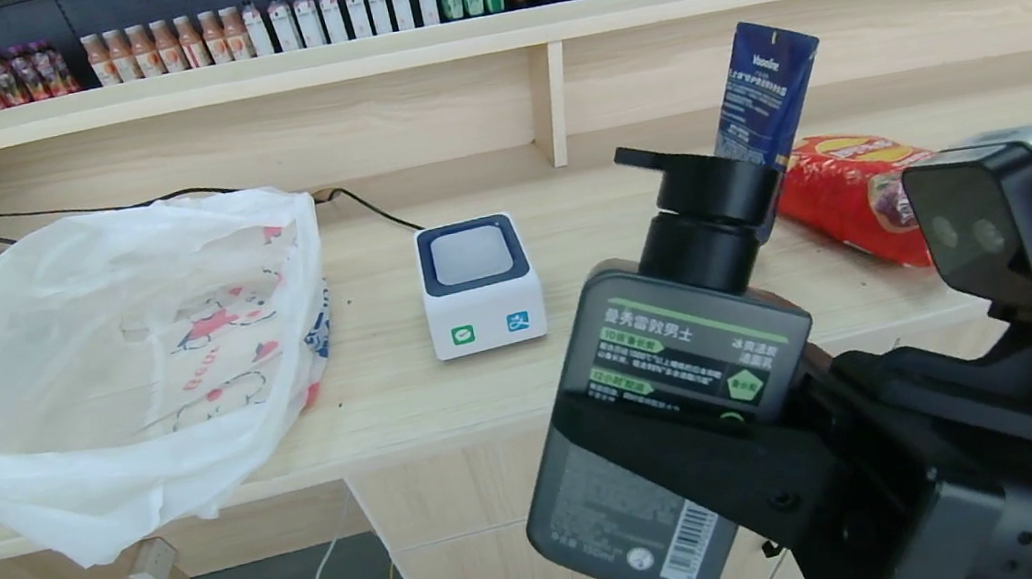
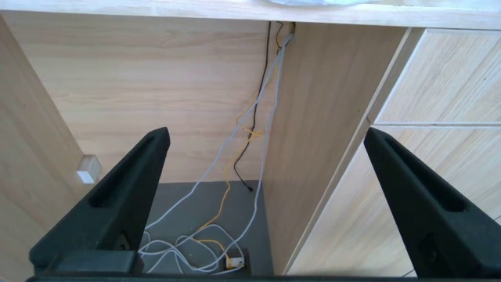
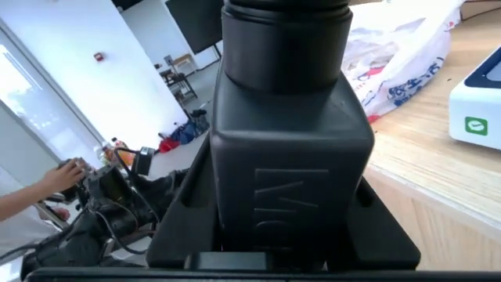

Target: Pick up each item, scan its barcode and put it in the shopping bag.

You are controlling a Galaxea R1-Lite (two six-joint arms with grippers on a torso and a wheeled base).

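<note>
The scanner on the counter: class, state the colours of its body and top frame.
Scanner: white body, dark blue top frame; best in the head view.

Counter (image 1: 389, 388) holds shopping bag (image 1: 113, 366), scanner (image 1: 478, 280), tube (image 1: 766, 93), snack packet (image 1: 851, 192).

One white cube-shaped barcode scanner (image 1: 479, 283) sits on the worktop (image 1: 410, 395). Left of it is one white printed plastic shopping bag (image 1: 113, 366); right of it are three items: one dark grey plastic pump bottle (image 1: 674, 409), one blue squeeze tube (image 1: 771, 92), one red snack packet (image 1: 851, 192).
</note>
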